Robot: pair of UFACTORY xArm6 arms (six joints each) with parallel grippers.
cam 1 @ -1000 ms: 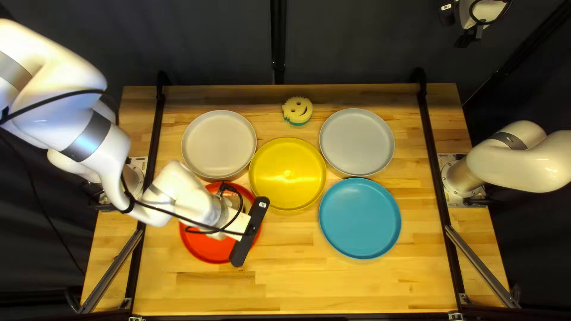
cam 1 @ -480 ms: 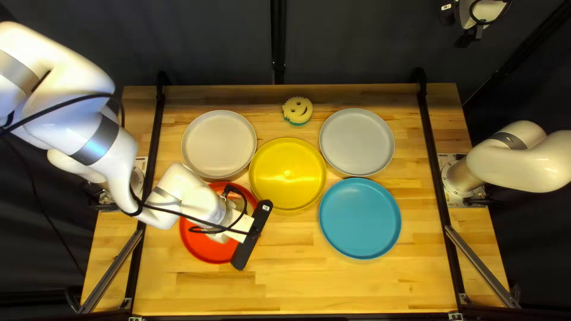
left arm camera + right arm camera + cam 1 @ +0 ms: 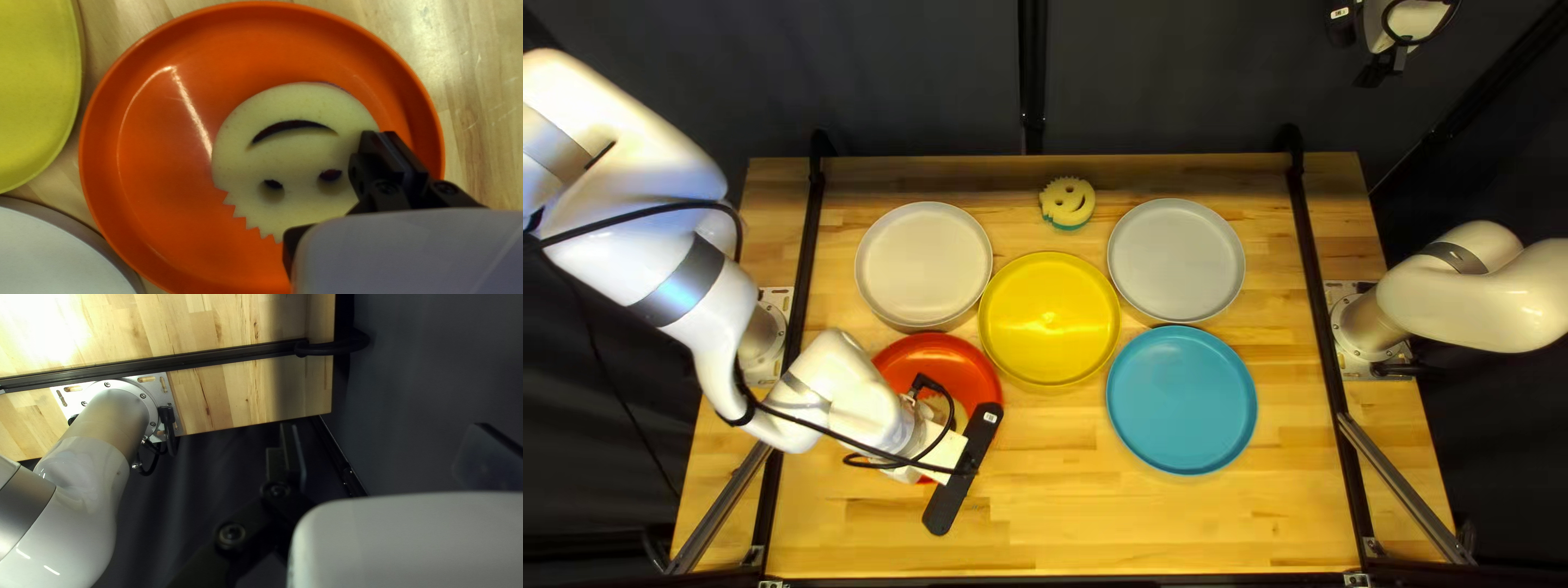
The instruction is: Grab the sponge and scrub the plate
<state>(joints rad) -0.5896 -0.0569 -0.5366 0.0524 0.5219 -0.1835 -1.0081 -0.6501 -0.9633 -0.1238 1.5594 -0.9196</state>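
Note:
Low over the red plate [image 3: 931, 359] is my left gripper [image 3: 942, 460], mostly hidden by its own arm; a bit of pale sponge [image 3: 937, 406] shows beside it. In the left wrist view, the round smiley sponge [image 3: 294, 158] lies face up inside the red plate [image 3: 158, 218], off its middle. My left gripper [image 3: 385, 142] has its two fingers close together on the sponge's edge. At the upper right of the top left view, beyond the table, my right gripper [image 3: 1375, 74] hangs raised. In the right wrist view my right gripper [image 3: 385, 430] is open, its fingers wide apart around nothing.
A second smiley sponge [image 3: 1067, 204] sits near the table's far edge. Around the middle lie a yellow plate [image 3: 1050, 318], a blue plate [image 3: 1182, 400] and two pale plates [image 3: 924, 265] [image 3: 1176, 259]. Dark rails [image 3: 1323, 316] run along both table sides.
Over the last second my left arm first shifted slightly right, then down and left in the top left view, and the held sponge moved along. The right arm has stayed still.

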